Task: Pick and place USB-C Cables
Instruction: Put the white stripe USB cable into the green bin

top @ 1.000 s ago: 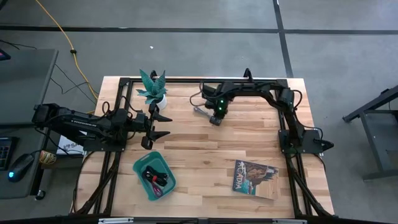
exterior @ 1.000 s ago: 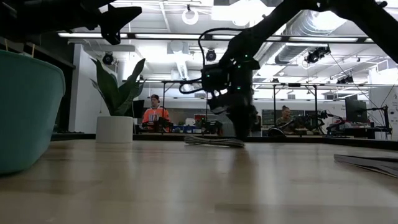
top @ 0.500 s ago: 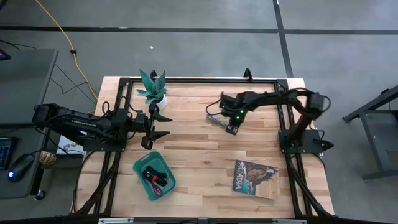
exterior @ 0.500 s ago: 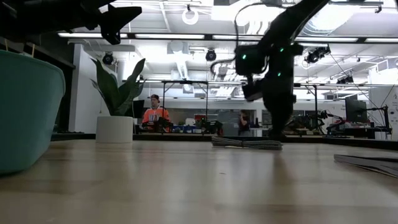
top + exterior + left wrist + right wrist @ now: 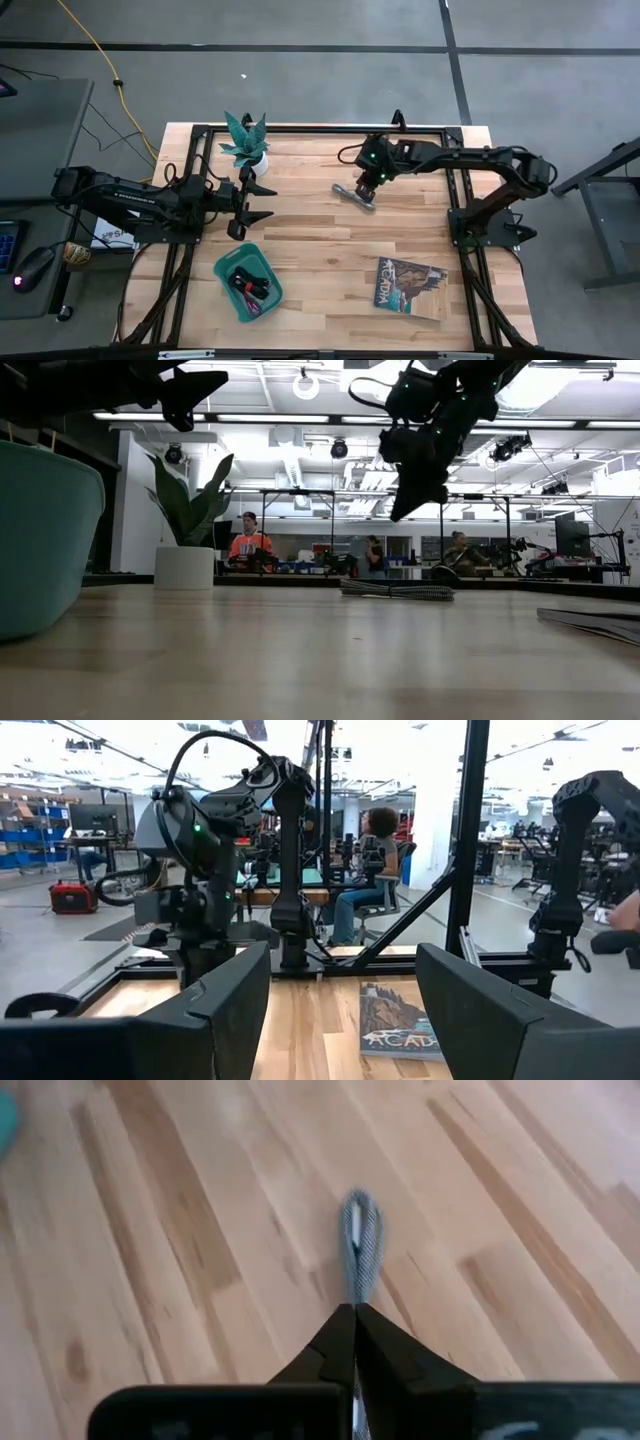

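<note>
**Grey cable bundle loose on the table, right gripper closed above it**

Left gripper (image 5: 258, 199) waits, fingers spread, near the table's left edge. Teal tray (image 5: 224, 271), near the front-left corner, holds two dark bundles. Grey cable (image 5: 355, 195), a flat, elongated striped coil, lies toward the back edge. Right gripper (image 5: 372, 172) hovers just behind it, fingers together and empty. Risk: descending closed would push the coil aside.

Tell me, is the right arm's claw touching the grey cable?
Apart. The low view shows the right gripper raised well above the grey cable lying on the table, clear air between.
</note>
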Robot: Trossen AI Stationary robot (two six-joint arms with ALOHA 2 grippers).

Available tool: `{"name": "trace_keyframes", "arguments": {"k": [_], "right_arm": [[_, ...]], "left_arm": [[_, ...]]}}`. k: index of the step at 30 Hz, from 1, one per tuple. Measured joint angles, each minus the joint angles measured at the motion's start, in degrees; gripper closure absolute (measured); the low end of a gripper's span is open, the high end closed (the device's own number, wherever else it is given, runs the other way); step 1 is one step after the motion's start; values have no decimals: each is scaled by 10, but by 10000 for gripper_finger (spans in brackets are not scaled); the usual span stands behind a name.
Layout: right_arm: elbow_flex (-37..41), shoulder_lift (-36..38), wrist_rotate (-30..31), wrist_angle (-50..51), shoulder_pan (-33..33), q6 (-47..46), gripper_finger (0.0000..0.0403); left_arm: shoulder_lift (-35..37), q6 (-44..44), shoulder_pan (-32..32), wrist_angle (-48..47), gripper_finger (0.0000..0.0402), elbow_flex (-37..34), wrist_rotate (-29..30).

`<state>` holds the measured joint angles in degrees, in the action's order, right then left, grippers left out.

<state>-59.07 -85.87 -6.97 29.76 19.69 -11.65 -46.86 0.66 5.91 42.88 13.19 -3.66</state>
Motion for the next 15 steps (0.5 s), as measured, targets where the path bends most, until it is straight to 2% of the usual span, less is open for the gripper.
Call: {"name": "trace_keyframes", "arguments": {"k": [9,15], "right_arm": [[0,-16,-10,-11,-7,26,397],[0,-16,-11,-11,-7,26,365]], "left_arm": [[0,11,0,1,172,0,0],[0,11,0,1,172,0,0]]}}
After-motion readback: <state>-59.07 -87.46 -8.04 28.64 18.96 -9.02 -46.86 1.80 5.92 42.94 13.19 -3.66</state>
